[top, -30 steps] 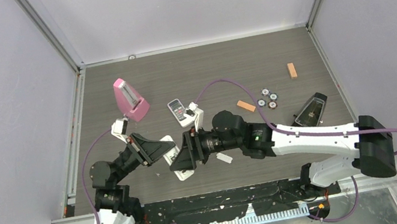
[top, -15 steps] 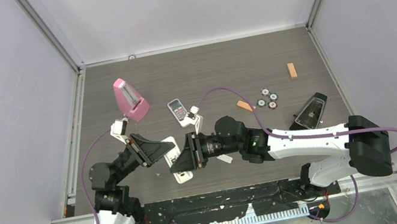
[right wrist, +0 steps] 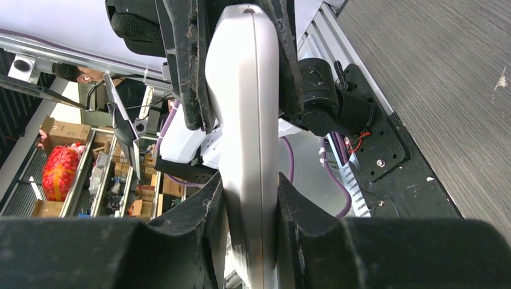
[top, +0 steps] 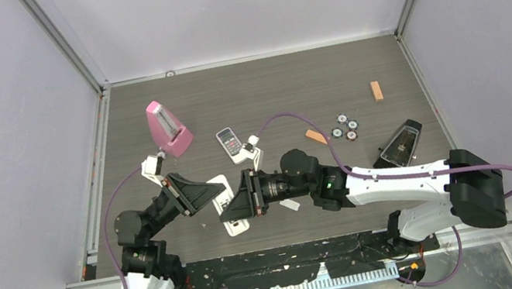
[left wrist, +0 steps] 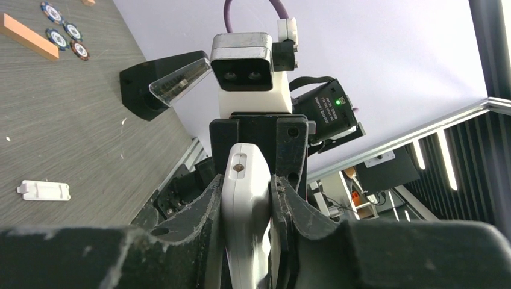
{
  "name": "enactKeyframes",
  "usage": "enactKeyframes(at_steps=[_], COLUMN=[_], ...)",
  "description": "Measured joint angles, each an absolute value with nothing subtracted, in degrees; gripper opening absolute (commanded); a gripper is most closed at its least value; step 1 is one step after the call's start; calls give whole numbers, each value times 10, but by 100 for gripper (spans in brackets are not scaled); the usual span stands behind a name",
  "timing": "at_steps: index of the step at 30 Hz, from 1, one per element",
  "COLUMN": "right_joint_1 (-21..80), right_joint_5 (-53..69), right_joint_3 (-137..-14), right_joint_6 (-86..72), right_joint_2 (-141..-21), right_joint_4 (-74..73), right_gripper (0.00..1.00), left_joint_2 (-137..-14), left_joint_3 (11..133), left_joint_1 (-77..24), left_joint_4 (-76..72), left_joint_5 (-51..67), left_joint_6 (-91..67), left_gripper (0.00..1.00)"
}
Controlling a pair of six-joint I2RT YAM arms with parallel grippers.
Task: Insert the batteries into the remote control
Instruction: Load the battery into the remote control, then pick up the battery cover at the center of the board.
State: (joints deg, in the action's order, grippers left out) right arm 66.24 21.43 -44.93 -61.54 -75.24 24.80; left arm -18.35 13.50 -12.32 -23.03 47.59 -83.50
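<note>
The long white remote control (top: 232, 210) is held off the table between both grippers. My left gripper (top: 218, 192) is shut on its far end, and my right gripper (top: 234, 205) is shut on its near part. In the left wrist view the remote (left wrist: 244, 180) stands edge-on, clamped between my fingers. In the right wrist view the remote (right wrist: 244, 108) is squeezed between my jaws, with the left gripper's fingers gripping its far end. A small white battery cover (top: 289, 204) lies on the table; it also shows in the left wrist view (left wrist: 43, 190). No batteries are in view.
A pink metronome (top: 168, 128) stands at the back left and a black one (top: 402, 142) at the right. A shorter remote with a dark display (top: 230, 142), two orange blocks (top: 317, 137) (top: 377, 90) and several coin-like discs (top: 347, 127) lie behind the arms.
The right arm has shifted slightly left and its wrist has turned a little. The right gripper has closed on the remote, which has barely moved.
</note>
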Motion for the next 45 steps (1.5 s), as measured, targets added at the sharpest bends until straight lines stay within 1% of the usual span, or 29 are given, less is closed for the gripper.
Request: enactKeyframes(at_steps=[1, 2, 3, 4, 6, 8, 13, 15, 17, 18, 20, 22, 24, 25, 31, 34, 38, 40, 42, 45], right_joint_1=[662, 662, 662, 662, 659, 654, 620, 599, 582, 575, 567, 565, 565, 565, 568, 581, 602, 611, 618, 625], right_joint_5=[216, 216, 215, 212, 206, 197, 178, 163, 139, 119, 75, 24, -14, -32, -109, -144, -173, -179, -182, -187], right_joint_3=[-449, -449, -449, -449, -448, -437, -400, -387, -384, -384, -386, -392, -399, -402, -428, -469, -541, -568, -581, -587], right_joint_6=[-617, -617, -618, -621, -620, -610, -576, -560, -545, -538, -529, -527, -530, -535, -568, -571, -564, -562, -564, -580], right_joint_2=[-752, -752, -752, -752, -748, -728, -631, -578, -537, -518, -500, -505, -528, -551, -708, -779, -861, -892, -912, -929], right_joint_4=[246, 245, 242, 237, 229, 222, 176, 143, 97, 68, 8, -63, -116, -136, -221, -249, -274, -284, -290, -303], right_gripper=[40, 49, 65, 74, 80, 82, 82, 80, 75, 69, 62, 59, 57, 56, 55, 55, 51, 49, 43, 37], left_joint_2=[-183, -181, -180, -179, -174, -172, -172, -172, -172, -172, -172, -172, -172, -172, -163, -151, -138, -138, -140, -148], left_joint_3=[135, 136, 137, 139, 143, 148, 157, 157, 157, 157, 157, 157, 157, 157, 145, 128, 108, 102, 99, 99], left_joint_1=[-123, -123, -123, -123, -123, -123, -123, -123, -123, -123, -123, -123, -123, -123, -123, -123, -123, -123, -123, -123], left_joint_4=[-227, -220, -216, -207, -183, -152, -92, -75, -56, -47, -33, -20, -13, -11, -9, -8, -8, -8, -8, -9], left_joint_5=[476, 476, 476, 476, 475, 473, 456, 448, 439, 434, 423, 412, 400, 395, 368, 349, 322, 310, 304, 298], left_joint_6=[-833, -831, -827, -818, -792, -768, -725, -712, -698, -691, -679, -669, -663, -659, -655, -658, -671, -673, -674, -673], left_gripper=[0, 0, 0, 0, 0, 0, 0, 0, 0, 0, 0, 0, 0, 0, 0, 0, 0, 0, 0, 0])
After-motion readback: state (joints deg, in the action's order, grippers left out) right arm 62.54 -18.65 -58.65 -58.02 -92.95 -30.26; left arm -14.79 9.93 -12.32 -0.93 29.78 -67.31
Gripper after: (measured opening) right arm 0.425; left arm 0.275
